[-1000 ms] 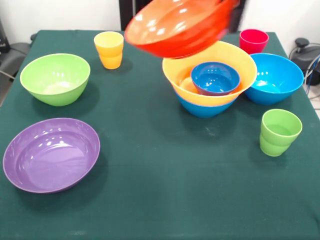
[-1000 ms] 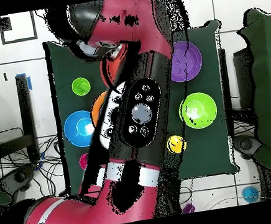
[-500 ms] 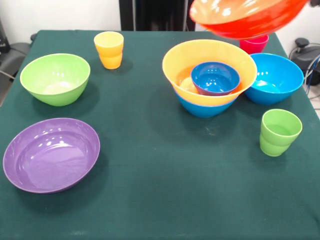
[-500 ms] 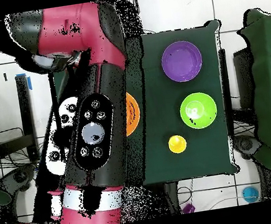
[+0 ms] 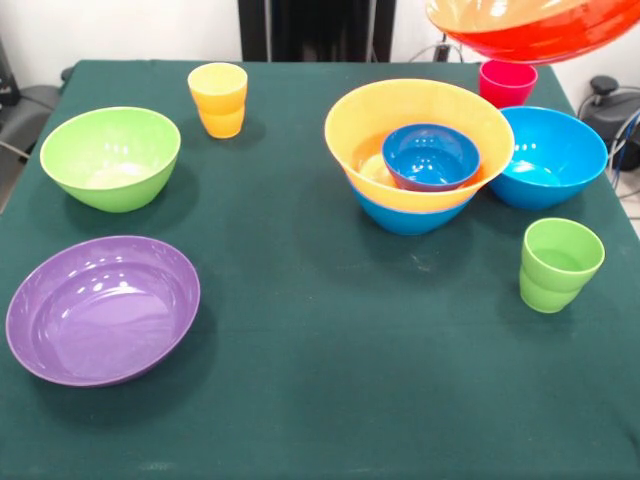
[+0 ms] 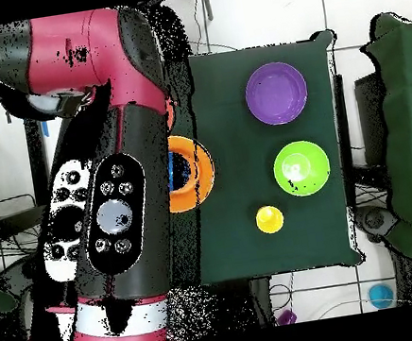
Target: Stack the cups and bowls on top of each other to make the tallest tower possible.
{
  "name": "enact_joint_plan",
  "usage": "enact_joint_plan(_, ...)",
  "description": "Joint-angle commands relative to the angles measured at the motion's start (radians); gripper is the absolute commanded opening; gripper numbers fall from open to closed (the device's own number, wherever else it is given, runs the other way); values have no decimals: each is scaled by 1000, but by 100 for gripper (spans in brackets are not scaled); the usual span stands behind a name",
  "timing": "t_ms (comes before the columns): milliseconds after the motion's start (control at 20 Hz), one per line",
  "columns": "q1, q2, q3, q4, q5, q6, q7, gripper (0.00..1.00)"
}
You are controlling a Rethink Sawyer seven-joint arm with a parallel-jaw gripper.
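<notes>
Moved: since the picture before, the orange-red bowl (image 5: pixel 535 28) had gone further to the right and up, past the table's back right corner; everything on the table had stayed put.
Arm (image 6: pixel 105 174): from above, the big red and black arm covered the left half of the table.
Table (image 5: pixel 330 380): it had a dark green cloth on it.
Purple bowl (image 5: pixel 102 308): wide and flat, it sat at the front left of the table, right way up.
Orange-red bowl: it hung in the air, tipped, cut off by the top edge of the front picture.
Tower (image 5: pixel 420 160): near the back right, a blue bowl (image 5: pixel 410 217) was at the bottom, the big yellow-orange bowl (image 5: pixel 418 120) sat inside it, and the small blue bowl (image 5: pixel 431 156) sat inside that one.
Other blue bowl (image 5: pixel 552 155): it was just beside the tower, near the right edge.
Lime green bowl (image 5: pixel 110 156): it sat near the left edge, behind the purple bowl.
Light green cup (image 5: pixel 559 264): it stood near the right edge, in front of the other blue bowl.
Yellow cup (image 5: pixel 218 99): it stood near the back edge, left of the middle.
Red-pink cup (image 5: pixel 507 82): it stood at the back right corner, under the hanging bowl.
Gripper: it was shut tight, but I cannot tell just how the bowl was held.
</notes>
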Motion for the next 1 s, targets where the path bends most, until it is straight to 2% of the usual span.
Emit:
enact_joint_plan(50,13,5,78,163,-101,-42,32,0)
enact_joint_plan(450,38,-20,90,278,-125,-146,29,0)
enact_joint_plan(1000,27,-36,130,407,-136,-281,-11,0)
